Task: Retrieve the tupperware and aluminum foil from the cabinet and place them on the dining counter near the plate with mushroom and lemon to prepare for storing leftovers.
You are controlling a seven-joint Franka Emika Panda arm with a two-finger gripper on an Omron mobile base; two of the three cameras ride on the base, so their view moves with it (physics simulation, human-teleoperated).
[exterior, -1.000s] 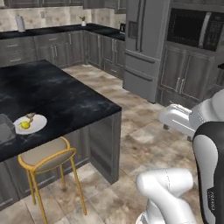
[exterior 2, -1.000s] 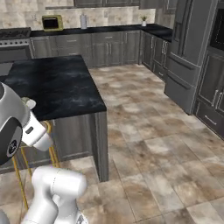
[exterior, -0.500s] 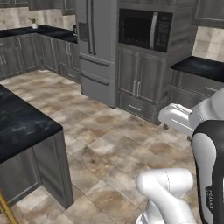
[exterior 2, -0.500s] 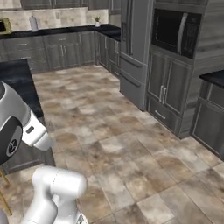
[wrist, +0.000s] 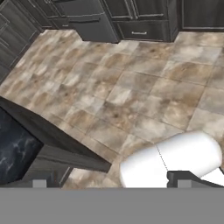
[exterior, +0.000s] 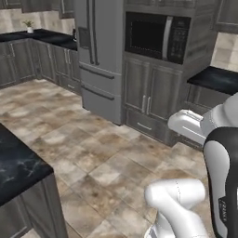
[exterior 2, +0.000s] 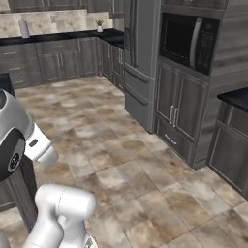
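Inspection of the scene, left to right. A corner of the dining counter point(exterior: 18, 172) stood at the lower left of the left base view, its black veined top bare at that corner. Beyond it lay the tiled floor point(exterior: 93, 153), then the tall refrigerator point(exterior: 100, 56), the built-in microwave point(exterior: 155, 37) above low cupboards, and a narrower black top point(exterior: 214, 79) at the right edge.

The gripper point(wrist: 111, 181) hung over the floor just beside the dining counter's corner, fingertips point(wrist: 39, 183) spread wide apart and nothing between them.

The tupperware and the aluminum foil were not in the gripper – their place could not be established; by the task they are judged to lie in the cabinet, unfetched.

Handling, as a judgement: the tupperware should be light, its thin walls liable to flex – take one wall near the rim. The aluminum foil carton should be light and stiff; take it across its narrow width, mid-length.

No brand, label or writing could be read.
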